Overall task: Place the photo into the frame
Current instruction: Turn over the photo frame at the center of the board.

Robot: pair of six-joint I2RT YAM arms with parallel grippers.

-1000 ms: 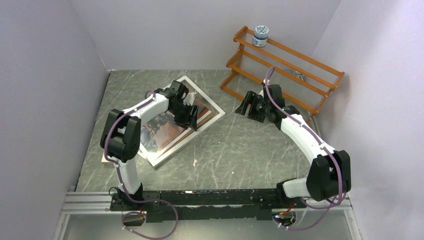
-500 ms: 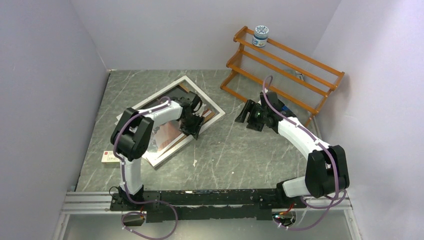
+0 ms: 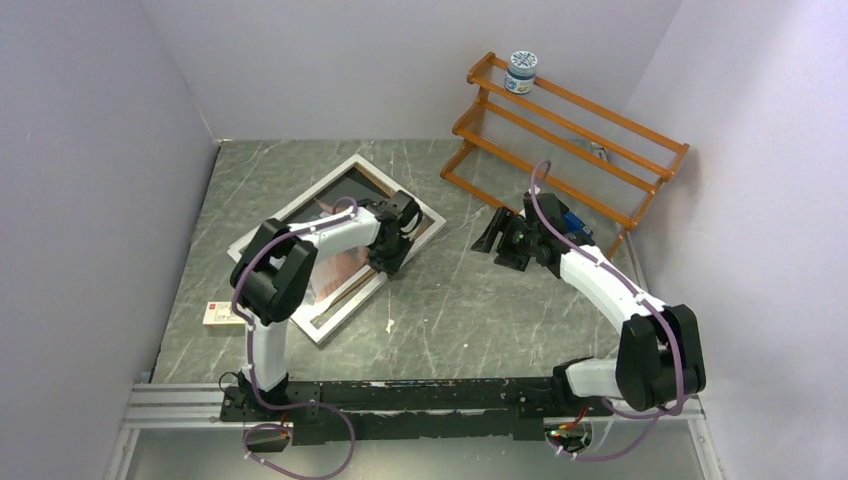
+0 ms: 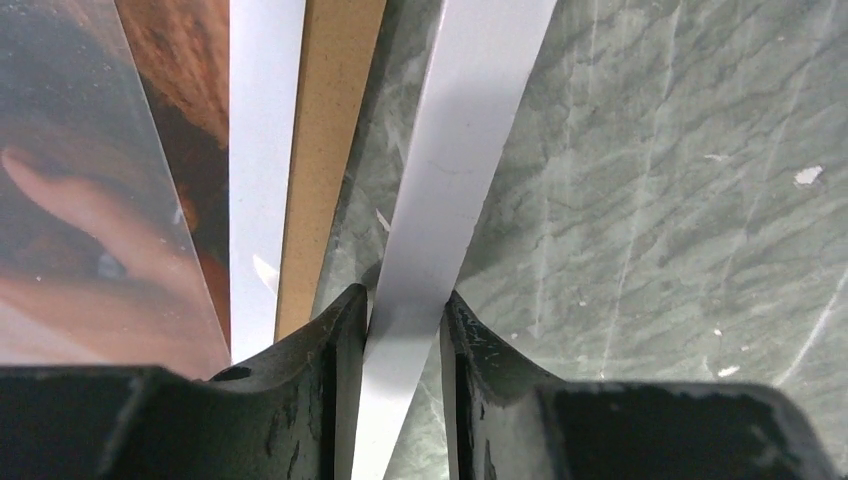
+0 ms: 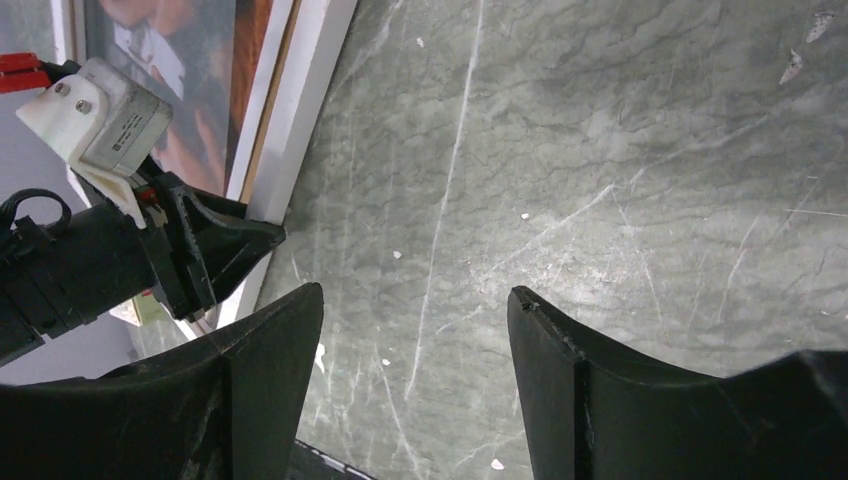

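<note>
1. Looking down from the top view: the frame [image 3: 295, 203] lies slantwise on the left half of the table [image 3: 450, 300], long axis running near-left to far-right. The photo [image 3: 332, 272] shows face up inside its outline.
2. The left gripper [image 3: 392, 248] sits on the frame's right-hand long edge, toward the far end. That arm is plainly the nearer one. The right gripper [image 3: 495, 238] hangs over bare table, well apart to the right of the frame.
3. Other things: an orange rack [image 3: 570, 130] at the back right with a jar [image 3: 520, 70] on its top rail, and a small box [image 3: 222, 314] beside the frame's near-left corner. None of them stands between either gripper and the frame.
4. Left wrist view: the left gripper [image 4: 405, 300] is clamped on the white frame [image 4: 480, 120] rim, which runs straight away from the fingers. Left of it comes a sliver of table [image 4: 650, 200], then a brown backing panel [image 4: 335, 120], then the photo [image 4: 175, 90] with its white margin.
5. Judgement: the rim's shadow suggests this edge is raised off the table. The coming move turns on closing that gap sideways, so the rim meets the panel and photo.
6. Right wrist view: the right gripper [image 5: 415, 295] has its jaws spread wide with nothing between them. The frame [image 5: 315, 70], photo [image 5: 190, 60] and left gripper [image 5: 240, 240] lie to its left.
</note>
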